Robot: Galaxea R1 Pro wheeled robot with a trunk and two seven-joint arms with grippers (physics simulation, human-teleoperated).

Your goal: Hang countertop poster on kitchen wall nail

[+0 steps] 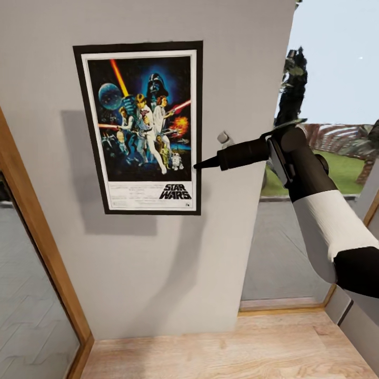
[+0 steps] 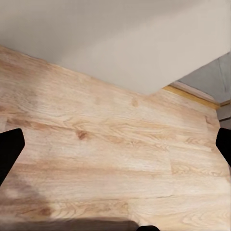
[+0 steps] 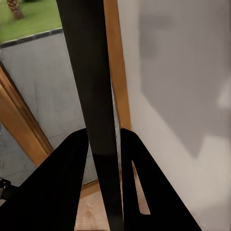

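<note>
From the head camera, the poster (image 1: pixel 142 126) is held in the air in front of the light grey wall (image 1: pixel 152 263), upright in portrait, its black frame slightly tilted and a soft shadow falling on the wall beside and below it. The right claw (image 1: pixel 202 164) reaches in from the side away from the wooden door frame (image 1: pixel 39 247), its dark tapered tip meeting the poster's edge a little above the "STAR WARS" logo. A small pale peg-like thing (image 1: pixel 224 138) sits on the wall just above the claw's arm. Beyond the wall's far edge a window (image 1: pixel 316 173) shows grass and trees. Wood floor (image 1: pixel 226 350) runs along the foot of the wall.

From the left wrist camera, the left claw (image 2: pixel 115 159) stands wide, its two dark fingertips (image 2: pixel 9 149) far apart with nothing between them, over the wood floor (image 2: pixel 106 149) near the base of the wall (image 2: pixel 120 38).

From the right wrist camera, the poster's thin black edge (image 3: pixel 94 106) runs straight between the two dark fingers (image 3: pixel 53 192) of the right claw (image 3: pixel 103 159), which is closed narrowly on it, close beside the wall (image 3: pixel 187 96).
</note>
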